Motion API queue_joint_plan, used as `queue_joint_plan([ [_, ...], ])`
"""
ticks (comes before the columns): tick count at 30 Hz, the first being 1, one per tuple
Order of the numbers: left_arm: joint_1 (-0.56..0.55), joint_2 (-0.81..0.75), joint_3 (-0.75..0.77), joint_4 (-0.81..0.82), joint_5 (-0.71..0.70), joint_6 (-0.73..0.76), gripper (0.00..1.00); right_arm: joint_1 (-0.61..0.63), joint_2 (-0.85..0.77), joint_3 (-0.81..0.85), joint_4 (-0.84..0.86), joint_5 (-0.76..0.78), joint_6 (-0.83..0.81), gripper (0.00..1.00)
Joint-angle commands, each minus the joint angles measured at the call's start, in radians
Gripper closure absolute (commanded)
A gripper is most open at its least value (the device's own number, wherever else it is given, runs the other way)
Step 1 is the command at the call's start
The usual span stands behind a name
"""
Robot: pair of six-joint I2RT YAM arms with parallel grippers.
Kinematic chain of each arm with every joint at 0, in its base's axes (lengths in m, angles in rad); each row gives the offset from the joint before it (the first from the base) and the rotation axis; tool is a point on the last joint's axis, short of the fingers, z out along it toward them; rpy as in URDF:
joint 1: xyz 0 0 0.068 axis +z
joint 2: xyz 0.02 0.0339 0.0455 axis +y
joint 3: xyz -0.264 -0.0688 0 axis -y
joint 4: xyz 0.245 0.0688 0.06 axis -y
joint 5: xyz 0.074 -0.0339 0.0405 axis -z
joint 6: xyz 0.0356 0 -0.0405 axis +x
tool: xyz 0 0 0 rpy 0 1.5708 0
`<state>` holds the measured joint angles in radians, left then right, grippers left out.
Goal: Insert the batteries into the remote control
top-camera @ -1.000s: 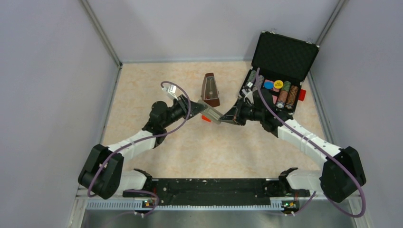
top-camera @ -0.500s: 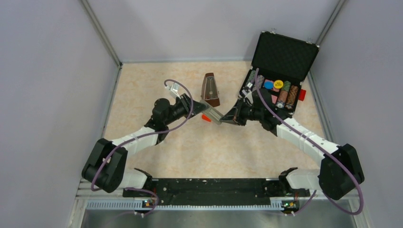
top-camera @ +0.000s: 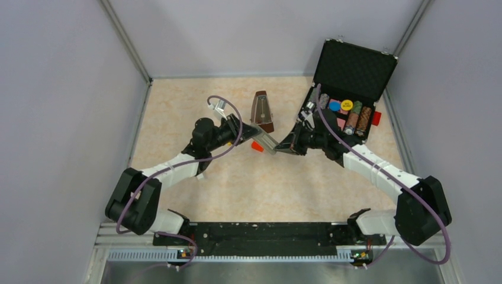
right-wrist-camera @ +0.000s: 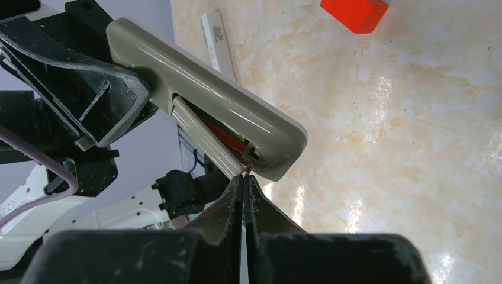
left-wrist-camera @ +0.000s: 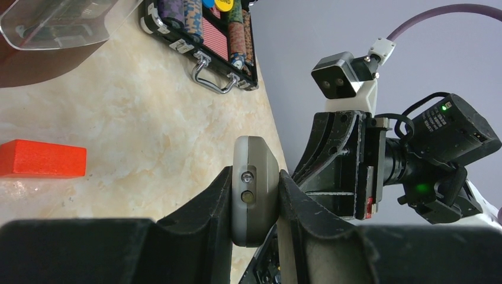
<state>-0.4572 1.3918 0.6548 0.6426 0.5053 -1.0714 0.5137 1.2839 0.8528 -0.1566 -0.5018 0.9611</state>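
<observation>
Two-armed hold on remote control point(right-wrist-camera: 195, 77) above worktop point(right-wrist-camera: 385, 148).
Clamped by sides in left claw point(left-wrist-camera: 254, 177), narrowly parted; touched at end of cover point(right-wrist-camera: 207, 139) by right claw point(right-wrist-camera: 244, 183), pinched together; carried red and green batteries point(right-wrist-camera: 222, 133) in recess; backed by orange block point(right-wrist-camera: 354, 13), then metronome point(top-camera: 261, 110) and open case point(top-camera: 352, 71).

Pair of arms, left arm point(top-camera: 171, 170) and right arm point(top-camera: 379, 171): white link shells between bulky black joint housings, purple cable point(left-wrist-camera: 438, 12) looped along each, black tapered fingers point(left-wrist-camera: 207, 204), pale grey wrist camera block point(left-wrist-camera: 342, 80), green indicator light point(left-wrist-camera: 443, 108), black base rail point(top-camera: 260, 234).
</observation>
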Motion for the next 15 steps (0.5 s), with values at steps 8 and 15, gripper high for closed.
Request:
queue_joint_plan([
  [8, -0.038, -0.006, 0.081, 0.160, 0.146, -0.094, 1.00, 0.001, 0.060, 0.020, 0.033, 0.000, 0.035, 1.00],
  [15, -0.039, -0.021, 0.070, 0.177, 0.121, -0.112, 1.00, -0.009, 0.074, 0.027, -0.014, 0.013, 0.050, 0.90],
])
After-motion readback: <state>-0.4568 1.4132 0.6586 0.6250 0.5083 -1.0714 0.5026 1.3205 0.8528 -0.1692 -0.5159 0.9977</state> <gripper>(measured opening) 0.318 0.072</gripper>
